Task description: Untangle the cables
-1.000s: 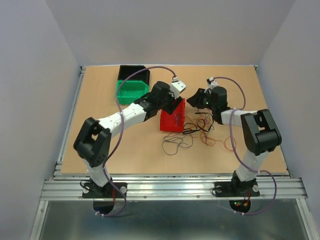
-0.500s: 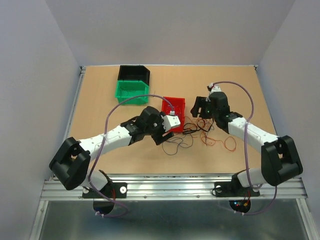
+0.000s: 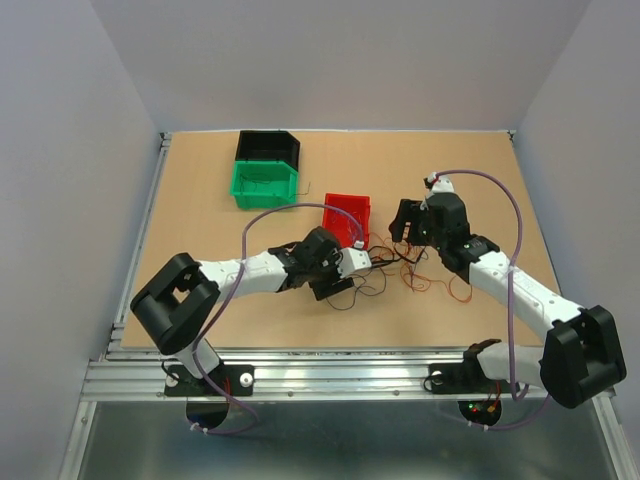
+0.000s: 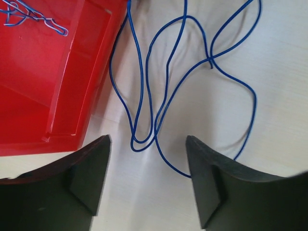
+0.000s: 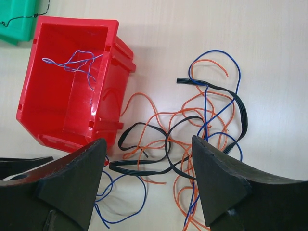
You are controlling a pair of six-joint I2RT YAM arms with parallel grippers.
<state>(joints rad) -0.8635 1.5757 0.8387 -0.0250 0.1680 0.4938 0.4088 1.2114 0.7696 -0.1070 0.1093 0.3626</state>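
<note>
The red bin (image 5: 62,96) is holding one blue-white wire (image 5: 72,65) curled on its floor. Beyond the red bin and to its left, the green bin (image 3: 263,184) is carrying a dark wire (image 5: 24,18) over its rim. The black bin (image 3: 267,147) behind it is showing too dark inside to read. The cables (image 5: 192,134), orange, black and blue, are lying tangled just right of the red bin. The left gripper (image 4: 147,144) and right gripper (image 5: 147,144) are both hovering with jaws apart and gripping nothing, the left one straddling blue loops (image 4: 159,96) beside the red bin's wall.
</note>
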